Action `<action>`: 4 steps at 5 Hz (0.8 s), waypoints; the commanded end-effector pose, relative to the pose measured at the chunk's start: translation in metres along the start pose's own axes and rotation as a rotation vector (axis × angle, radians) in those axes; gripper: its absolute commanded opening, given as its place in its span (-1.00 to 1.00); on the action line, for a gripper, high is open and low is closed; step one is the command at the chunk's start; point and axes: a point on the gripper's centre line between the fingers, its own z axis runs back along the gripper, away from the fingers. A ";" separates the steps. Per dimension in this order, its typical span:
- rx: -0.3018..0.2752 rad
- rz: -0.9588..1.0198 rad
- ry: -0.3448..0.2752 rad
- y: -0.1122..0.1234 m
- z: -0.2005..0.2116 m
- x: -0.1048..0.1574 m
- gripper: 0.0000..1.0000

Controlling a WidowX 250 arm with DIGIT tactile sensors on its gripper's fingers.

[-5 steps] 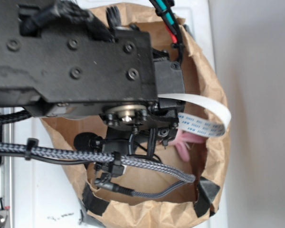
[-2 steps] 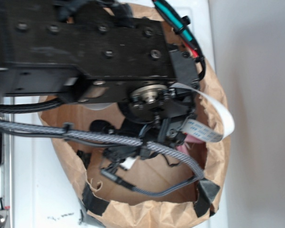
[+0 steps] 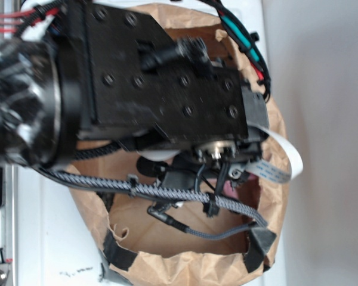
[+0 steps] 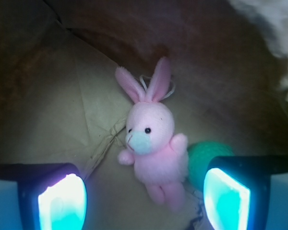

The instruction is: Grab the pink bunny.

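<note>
I see a crumpled brown paper bag (image 3: 167, 262) on a white surface, and the black arm (image 3: 161, 89) reaches down into its open mouth, hiding most of the inside from the outer camera. Through the wrist camera I look at the bag's creased floor. My gripper (image 4: 144, 201) is spread wide and holds nothing; its two fingers (image 4: 62, 201) glow at the lower left and lower right. The pink bunny (image 4: 153, 143) lies face up between them, slightly ahead of the tips, ears pointing away from me, touching neither finger. A green ball (image 4: 204, 160) sits against the bunny's side, just ahead of the right finger.
</note>
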 end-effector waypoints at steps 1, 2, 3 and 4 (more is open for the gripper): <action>0.066 -0.044 -0.048 0.005 -0.003 0.017 1.00; 0.065 -0.043 -0.061 0.001 -0.011 0.020 1.00; 0.069 -0.063 -0.051 -0.003 -0.020 0.024 1.00; 0.055 -0.112 -0.015 -0.016 -0.027 0.019 1.00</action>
